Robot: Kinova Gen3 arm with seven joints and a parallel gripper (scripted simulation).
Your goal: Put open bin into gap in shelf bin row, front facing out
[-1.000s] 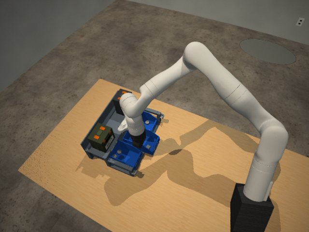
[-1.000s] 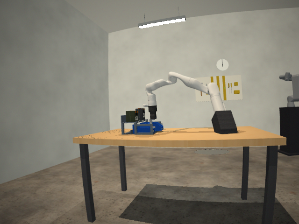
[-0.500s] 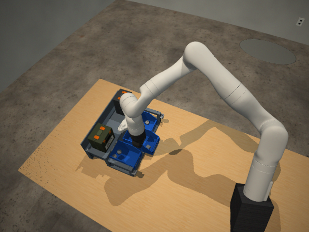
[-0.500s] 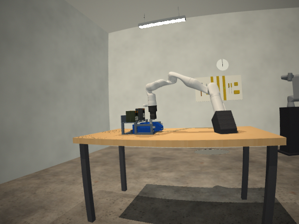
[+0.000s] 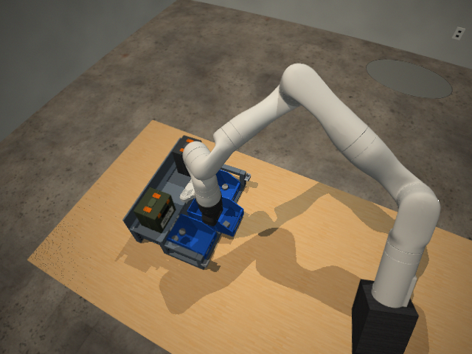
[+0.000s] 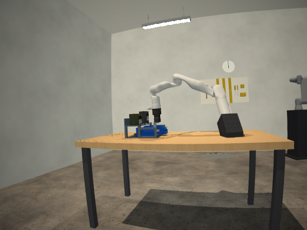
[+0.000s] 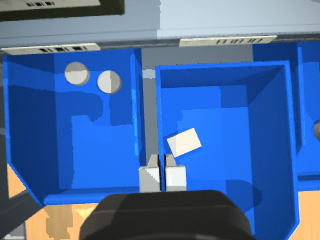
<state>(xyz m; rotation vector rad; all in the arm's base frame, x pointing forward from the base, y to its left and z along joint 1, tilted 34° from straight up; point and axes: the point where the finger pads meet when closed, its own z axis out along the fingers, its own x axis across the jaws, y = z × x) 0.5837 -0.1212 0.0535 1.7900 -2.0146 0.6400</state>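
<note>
The blue open bin [image 7: 225,145] sits in the gap between two other blue bins [image 7: 75,130] [image 7: 309,125] on the grey shelf. A white square part [image 7: 184,142] lies inside it. Its front sticks out a little further toward the table than the fronts of its neighbours, as the top view also shows [image 5: 223,214]. My gripper [image 7: 162,166] points straight down and is shut on the bin's left side wall. It also shows in the top view [image 5: 211,217] and the exterior view [image 6: 156,120]. The left neighbour holds two grey discs [image 7: 93,78].
The board above the bins carries a dark green box [image 5: 154,209] and a black box [image 5: 181,155]. Label strips [image 7: 50,48] run along the board's edge. The arm's black base [image 5: 383,324] stands at the table's near right.
</note>
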